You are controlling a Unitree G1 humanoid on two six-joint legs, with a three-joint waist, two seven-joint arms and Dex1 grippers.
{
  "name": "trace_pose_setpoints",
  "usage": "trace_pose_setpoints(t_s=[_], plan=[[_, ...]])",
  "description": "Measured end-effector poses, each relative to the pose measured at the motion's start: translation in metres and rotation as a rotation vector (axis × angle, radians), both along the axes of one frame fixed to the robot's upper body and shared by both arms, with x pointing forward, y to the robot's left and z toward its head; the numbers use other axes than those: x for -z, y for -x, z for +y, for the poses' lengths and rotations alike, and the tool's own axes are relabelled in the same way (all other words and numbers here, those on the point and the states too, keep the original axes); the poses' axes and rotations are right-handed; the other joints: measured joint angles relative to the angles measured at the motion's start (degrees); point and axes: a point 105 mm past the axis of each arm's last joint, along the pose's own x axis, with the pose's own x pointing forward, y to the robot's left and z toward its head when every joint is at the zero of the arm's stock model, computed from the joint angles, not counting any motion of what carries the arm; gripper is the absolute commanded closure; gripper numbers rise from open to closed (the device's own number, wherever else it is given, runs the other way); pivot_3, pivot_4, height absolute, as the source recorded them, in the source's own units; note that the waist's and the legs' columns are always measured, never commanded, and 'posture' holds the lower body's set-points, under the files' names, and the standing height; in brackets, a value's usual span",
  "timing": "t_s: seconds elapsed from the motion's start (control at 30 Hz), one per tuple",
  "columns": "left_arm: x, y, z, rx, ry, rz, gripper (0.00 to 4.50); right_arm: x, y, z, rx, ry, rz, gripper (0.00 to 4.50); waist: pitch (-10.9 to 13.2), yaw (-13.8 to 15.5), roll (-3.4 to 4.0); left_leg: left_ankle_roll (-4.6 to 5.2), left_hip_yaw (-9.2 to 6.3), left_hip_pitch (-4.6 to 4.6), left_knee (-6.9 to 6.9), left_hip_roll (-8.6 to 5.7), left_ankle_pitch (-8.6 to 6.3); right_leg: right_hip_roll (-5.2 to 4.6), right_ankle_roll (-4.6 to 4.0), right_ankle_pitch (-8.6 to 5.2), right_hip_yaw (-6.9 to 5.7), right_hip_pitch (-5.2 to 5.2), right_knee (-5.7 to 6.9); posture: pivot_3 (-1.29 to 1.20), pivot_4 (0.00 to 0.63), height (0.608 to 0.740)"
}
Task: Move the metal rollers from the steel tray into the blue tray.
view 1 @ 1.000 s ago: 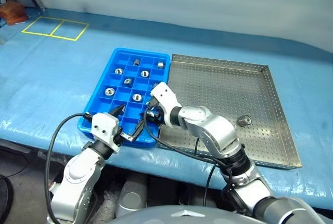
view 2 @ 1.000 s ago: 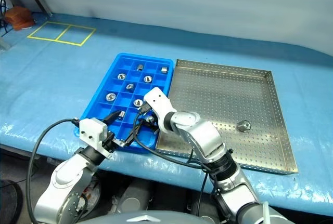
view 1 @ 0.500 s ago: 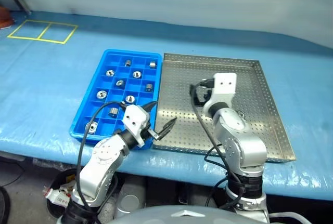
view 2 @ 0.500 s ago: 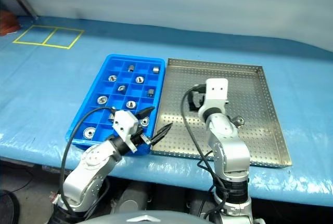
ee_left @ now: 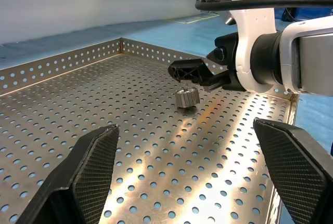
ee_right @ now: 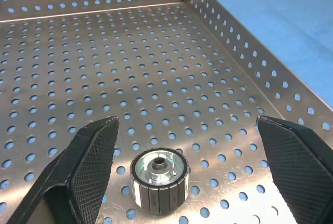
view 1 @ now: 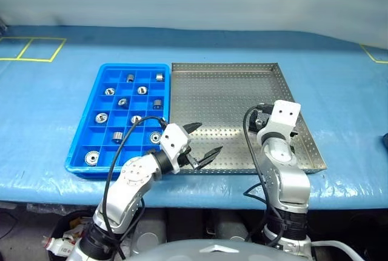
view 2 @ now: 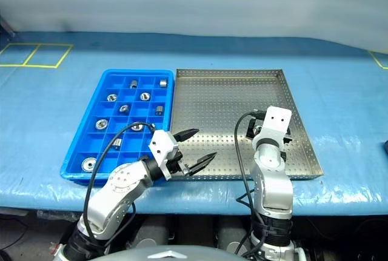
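One roller point(ee_right: 158, 180) is left in the steel tray point(view 1: 224, 85), lying between the right gripper's point(ee_right: 187, 177) wide-spread fingers point(ee_right: 86, 172), so it should drop a bit, pinch the round sides, then lift it to the blue tray point(view 1: 82, 128), while the left gripper point(view 1: 203, 142) waits spread and empty

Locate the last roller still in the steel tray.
The roller stands on the steel tray floor near its right rim, between the right gripper's open fingers, untouched.
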Motion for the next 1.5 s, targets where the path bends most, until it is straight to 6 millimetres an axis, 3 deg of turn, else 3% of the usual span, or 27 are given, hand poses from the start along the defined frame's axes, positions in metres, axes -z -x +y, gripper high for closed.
trace_pose_setpoints(t_s=[0.3, 0.4, 0.6, 0.63, 0.77, 0.9, 1.13, 1.3, 1.5], plan=[[0.001, 0.000, 0.000, -0.002, -0.005, 0.003, 0.00, 0.031, -0.016, 0.004, -0.002, -0.081, 0.081, 0.02, 0.0, 0.1, 0.00, 0.01, 0.09, 0.11, -0.02, -0.01, 0.00, 0.01, 0.01, 0.01, 0.12, 0.06, -0.01, 0.14, 0.150, 0.740], [0.001, -0.001, 0.000, -0.005, -0.004, 0.003, 0.00, 0.034, -0.021, 0.005, 0.002, -0.101, 0.090, 0.61, 0.0, 0.3, 0.00, 0.01, 0.09, 0.10, -0.04, -0.01, 0.00, 0.02, 0.02, 0.01, 0.14, 0.04, 0.00, 0.16, 0.150, 0.740], [0.001, -0.002, 0.001, -0.022, -0.004, 0.005, 0.00, 0.036, -0.024, 0.009, -0.008, -0.102, 0.093, 2.55, 0.0, 0.6, 0.00, 0.01, 0.12, 0.10, -0.05, -0.02, 0.00, 0.02, 0.05, 0.03, 0.19, 0.04, -0.01, 0.17, 0.150, 0.740], [0.001, -0.002, 0.002, -0.026, -0.004, 0.006, 0.00, 0.036, -0.024, 0.010, -0.015, -0.098, 0.095, 2.71, 0.0, 0.6, 0.01, 0.01, 0.12, 0.11, -0.05, -0.02, 0.00, 0.02, 0.06, 0.03, 0.19, 0.04, -0.01, 0.20, 0.150, 0.740], [0.003, -0.005, 0.006, -0.079, -0.017, -0.006, 0.00, 0.023, -0.024, 0.024, -0.071, -0.056, 0.094, 2.71, 0.0, 0.7, 0.02, 0.01, 0.11, 0.10, -0.07, -0.01, 0.00, 0.02, 0.05, 0.03, 0.19, 0.01, 0.01, 0.22, 0.150, 0.740], [0.003, -0.008, 0.011, -0.158, -0.008, -0.018, 0.00, -0.004, -0.028, 0.053, -0.194, -0.033, 0.038, 2.71, 0.0, 1.0, 0.02, 0.01, 0.09, 0.11, -0.08, -0.01, 0.00, 0.04, 0.06, 0.04, 0.18, 0.01, 0.01, 0.26, 0.150, 0.740], [0.001, -0.014, 0.040, -0.391, -0.036, -0.100, 0.00, -0.041, -0.033, 0.121, -0.614, 0.022, -0.004, 2.71, 0.0, 2.5, 0.00, 0.02, 0.09, 0.11, -0.13, -0.01, 0.00, 0.03, 0.06, 0.04, 0.16, 0.02, -0.05, 0.35, 0.150, 0.740], [-0.004, -0.011, 0.068, -0.560, -0.038, -0.154, 0.00, -0.047, -0.024, 0.153, -0.859, 0.072, -0.002, 2.71, 0.0, 4.8, -0.01, 0.02, 0.04, 0.05, -0.18, -0.01, 0.00, 0.02, 0.03, 0.02, 0.04, -0.01, -0.10, 0.44, 0.150, 0.740], [-0.004, 0.005, 0.090, -0.653, -0.052, -0.159, 0.00, -0.044, -0.016, 0.177, -1.028, 0.083, 0.019, 2.71, 0.0, 8.1, -0.02, 0.00, 0.02, -0.07, -0.17, 0.01, 0.00, 0.00, -0.01, -0.01, -0.07, -0.14, -0.11, 0.51, 0.150, 0.740]])
